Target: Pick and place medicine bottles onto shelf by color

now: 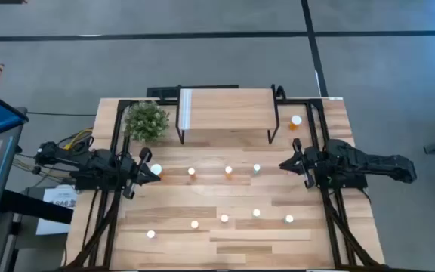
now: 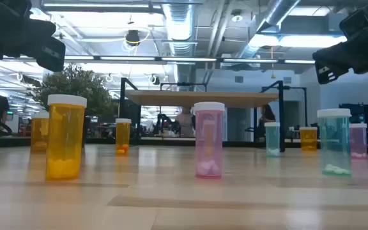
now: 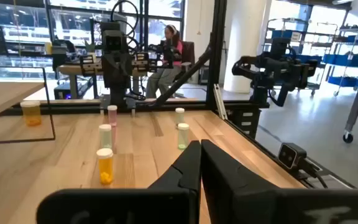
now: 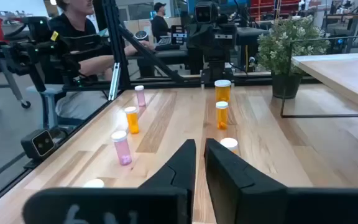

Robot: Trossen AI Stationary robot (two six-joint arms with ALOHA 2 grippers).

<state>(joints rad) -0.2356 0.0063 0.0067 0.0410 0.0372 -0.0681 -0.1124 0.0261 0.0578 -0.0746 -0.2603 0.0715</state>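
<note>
High view gives mostly white caps, so bottle colours come from the low and wrist views. Count from above: ten medicine bottles — one (image 1: 296, 120) beside the right end of the shelf (image 1: 225, 109), four in a middle row from (image 1: 156, 169) to (image 1: 257, 168), five in a near row from (image 1: 151, 234) to (image 1: 289, 219). Low view shows bodies: orange (image 2: 65, 137), pink (image 2: 209, 139), pale green (image 2: 334, 140), more orange, green and pink further back; shelf top shows bare there. One shelf, one potted plant (image 1: 146, 120) at its left end. Left gripper (image 1: 151, 172) sits at the left table edge, jaws pressed together, holding nothing; the nearest cap lies just beside its tips. Right gripper (image 1: 284, 165) at the right edge, jaws slightly open and empty, nearest cap close in front of the tips, apart. Right wrist view shows a person seated beyond the table; high view does not
</note>
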